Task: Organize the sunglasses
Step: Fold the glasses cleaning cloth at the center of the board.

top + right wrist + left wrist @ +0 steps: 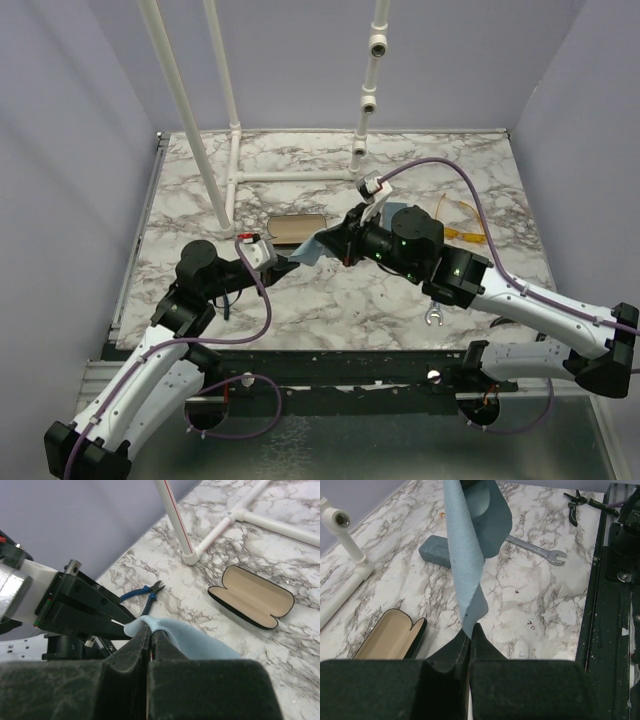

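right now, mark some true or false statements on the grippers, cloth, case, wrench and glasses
1. The left gripper and right gripper are both shut on the cloth. True.
2. The black case is closed. False: it lies open, with nothing in it.
3. The wrench lies flat on the table. True.
4. The yellow glasses are in the black case. False: they lie on the table, apart from the case.
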Controlling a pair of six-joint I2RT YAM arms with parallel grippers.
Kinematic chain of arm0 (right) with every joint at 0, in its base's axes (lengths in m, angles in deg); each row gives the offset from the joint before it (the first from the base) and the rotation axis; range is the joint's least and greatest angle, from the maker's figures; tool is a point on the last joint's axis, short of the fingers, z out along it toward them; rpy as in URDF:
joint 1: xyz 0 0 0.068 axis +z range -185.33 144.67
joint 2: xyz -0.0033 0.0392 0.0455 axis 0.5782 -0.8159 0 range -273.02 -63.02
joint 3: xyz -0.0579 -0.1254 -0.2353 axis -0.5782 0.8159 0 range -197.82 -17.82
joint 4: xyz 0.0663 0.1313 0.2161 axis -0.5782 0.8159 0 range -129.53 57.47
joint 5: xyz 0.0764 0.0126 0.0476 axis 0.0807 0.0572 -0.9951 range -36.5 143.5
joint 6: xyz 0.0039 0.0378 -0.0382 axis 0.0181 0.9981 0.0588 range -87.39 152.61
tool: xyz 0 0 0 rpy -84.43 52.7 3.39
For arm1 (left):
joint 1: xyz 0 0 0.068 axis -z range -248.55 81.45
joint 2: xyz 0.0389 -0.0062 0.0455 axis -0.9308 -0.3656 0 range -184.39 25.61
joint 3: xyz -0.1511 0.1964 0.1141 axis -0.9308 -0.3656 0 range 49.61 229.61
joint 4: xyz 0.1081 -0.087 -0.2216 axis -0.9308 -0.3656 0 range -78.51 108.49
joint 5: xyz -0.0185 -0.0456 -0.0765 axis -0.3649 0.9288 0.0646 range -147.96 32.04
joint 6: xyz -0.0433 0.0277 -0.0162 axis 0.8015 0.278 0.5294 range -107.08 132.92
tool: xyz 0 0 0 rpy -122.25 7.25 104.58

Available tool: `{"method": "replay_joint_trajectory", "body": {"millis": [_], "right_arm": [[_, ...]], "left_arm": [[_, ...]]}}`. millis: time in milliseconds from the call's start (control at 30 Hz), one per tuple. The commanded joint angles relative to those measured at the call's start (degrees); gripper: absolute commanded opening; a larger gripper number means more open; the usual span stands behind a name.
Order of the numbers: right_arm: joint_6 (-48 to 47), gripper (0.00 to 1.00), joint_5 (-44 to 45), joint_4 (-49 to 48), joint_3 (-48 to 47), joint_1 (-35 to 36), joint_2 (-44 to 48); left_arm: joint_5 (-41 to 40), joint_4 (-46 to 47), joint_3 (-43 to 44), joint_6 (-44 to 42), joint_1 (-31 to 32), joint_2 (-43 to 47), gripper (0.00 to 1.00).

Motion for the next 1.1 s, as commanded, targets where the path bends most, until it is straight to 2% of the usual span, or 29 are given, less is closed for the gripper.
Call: {"method": "replay_joint_trajectory", "body": {"millis": [0, 233, 367, 500, 733, 867, 1067], "right_arm": [[1.3, 0.01, -2.0, 1.0, 2.8, -1.8, -0.2], [0.0, 0.0, -11.1, 2.4, 8.8, -4.3, -6.5], [1.0, 0.01, -19.2, -2.2, 15.0, -8.3, -9.0], [0.9, 0.01, -27.4, -7.1, 19.3, -12.6, -12.5], [1.7, 0.01, -35.5, -9.0, 21.6, -15.8, -21.9], [3.8, 0.09, -37.6, -9.9, 22.9, -18.7, -24.7], [3.0, 0.25, -35.8, -8.6, 25.2, -20.9, -23.7]], "left_arm": [[-4.3, -5.1, 2.5, -0.1, 0.2, -1.7, 0.0], [-13.9, -17.3, 7.1, -11.0, 1.3, -12.7, 0.0], [-22.5, -21.7, 8.9, -20.8, 6.5, -20.6, 0.0], [-27.0, -21.3, 8.8, -27.9, 11.4, -26.6, 0.0], [-27.1, -18.3, 6.2, -29.2, 16.2, -32.6, 0.0], [-28.0, -16.5, 5.5, -30.6, 18.3, -35.2, 0.0], [-28.3, -14.9, 3.8, -32.1, 18.6, -35.5, 0.0]]}}
